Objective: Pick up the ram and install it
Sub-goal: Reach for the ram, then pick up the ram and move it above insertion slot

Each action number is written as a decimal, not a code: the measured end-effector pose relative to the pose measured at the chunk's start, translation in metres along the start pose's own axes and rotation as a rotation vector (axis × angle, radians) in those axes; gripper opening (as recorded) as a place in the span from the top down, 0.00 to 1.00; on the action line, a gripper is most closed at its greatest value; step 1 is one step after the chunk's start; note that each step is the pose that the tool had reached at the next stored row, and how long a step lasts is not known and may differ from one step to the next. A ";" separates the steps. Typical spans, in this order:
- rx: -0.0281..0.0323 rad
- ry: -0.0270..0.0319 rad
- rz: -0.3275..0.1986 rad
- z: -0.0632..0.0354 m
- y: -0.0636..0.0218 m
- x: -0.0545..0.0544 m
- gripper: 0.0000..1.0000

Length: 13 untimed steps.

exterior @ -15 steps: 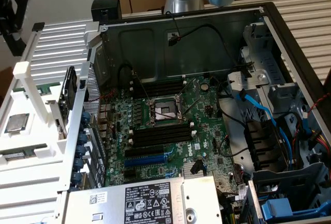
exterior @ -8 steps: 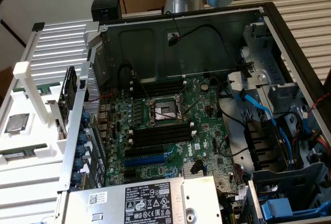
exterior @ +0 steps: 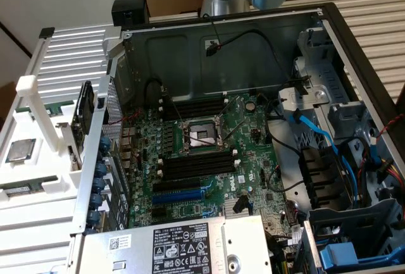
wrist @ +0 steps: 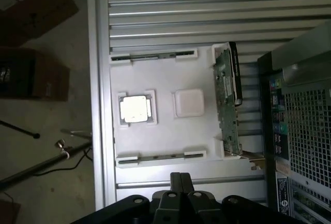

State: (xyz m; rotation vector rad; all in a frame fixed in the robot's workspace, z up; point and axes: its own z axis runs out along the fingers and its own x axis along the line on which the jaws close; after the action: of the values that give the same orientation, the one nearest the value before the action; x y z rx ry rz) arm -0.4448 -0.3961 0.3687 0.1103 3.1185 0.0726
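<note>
Hovering nr ram point(wrist: 160, 157), jaws shut

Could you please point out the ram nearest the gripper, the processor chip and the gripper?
ram point(wrist: 161, 157): wrist view, middle of the stick.
processor chip point(wrist: 135, 108): wrist view, centre of its silver lid.
gripper point(wrist: 180, 176): wrist view, between its shut fingertips.

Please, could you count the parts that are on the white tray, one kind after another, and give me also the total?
On the white tray:
ram sticks: 2
silver processor chip: 1
green expansion card, standing on edge: 1
Total: 4
</note>
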 end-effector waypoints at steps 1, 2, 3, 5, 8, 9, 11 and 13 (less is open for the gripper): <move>0.0000 0.0000 0.000 0.0000 0.0000 0.000 0.90; 0.0000 0.0000 0.000 0.0000 0.0000 0.000 0.90; 0.0000 0.0000 0.000 0.0000 0.0000 0.000 0.90; 0.0000 0.0000 0.000 0.0000 0.0000 0.000 0.90; 0.0000 0.0005 0.000 0.0000 0.0000 0.000 0.90; 0.0001 0.0016 0.000 0.0001 0.0001 0.000 0.90; 0.0006 0.0043 0.000 0.0001 0.0001 0.000 0.90; 0.0007 0.0048 0.000 0.0001 0.0000 0.000 0.90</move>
State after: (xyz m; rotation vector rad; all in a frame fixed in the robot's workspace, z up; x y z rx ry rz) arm -0.4449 -0.3961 0.3687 0.1108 3.1233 0.0720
